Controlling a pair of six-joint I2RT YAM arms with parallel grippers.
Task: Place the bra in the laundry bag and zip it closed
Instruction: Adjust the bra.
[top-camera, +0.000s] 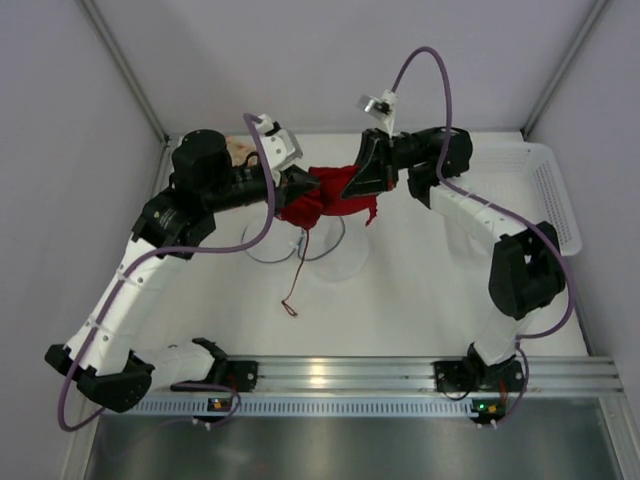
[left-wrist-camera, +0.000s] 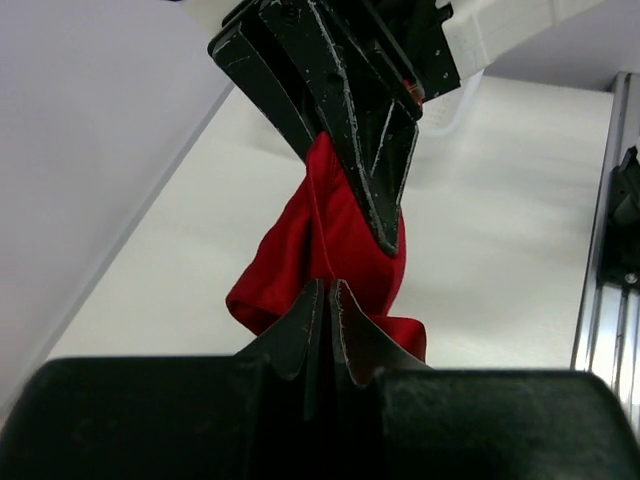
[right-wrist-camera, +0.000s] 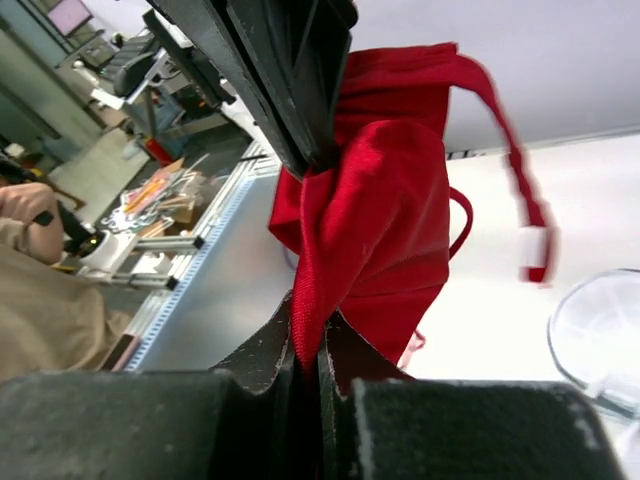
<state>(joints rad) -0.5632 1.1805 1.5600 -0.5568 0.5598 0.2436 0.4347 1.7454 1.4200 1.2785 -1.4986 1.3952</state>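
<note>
The red bra (top-camera: 330, 200) hangs bunched in the air over the back of the table, held from both sides. My left gripper (top-camera: 298, 186) is shut on its left end, and in the left wrist view the fingertips (left-wrist-camera: 314, 300) pinch red cloth (left-wrist-camera: 290, 270). My right gripper (top-camera: 358, 186) is shut on the right end, with a fold of the bra (right-wrist-camera: 390, 220) clamped between its fingers (right-wrist-camera: 345, 345). A thin strap (top-camera: 292, 290) dangles down to the table. The laundry bag (top-camera: 335, 262), a see-through round mesh shape, lies on the table under the bra.
A white perforated basket (top-camera: 545, 190) stands at the back right. A beige object (top-camera: 240, 150) lies behind the left arm. A metal rail (top-camera: 400, 375) runs along the near edge. Walls close in on the left, right and back.
</note>
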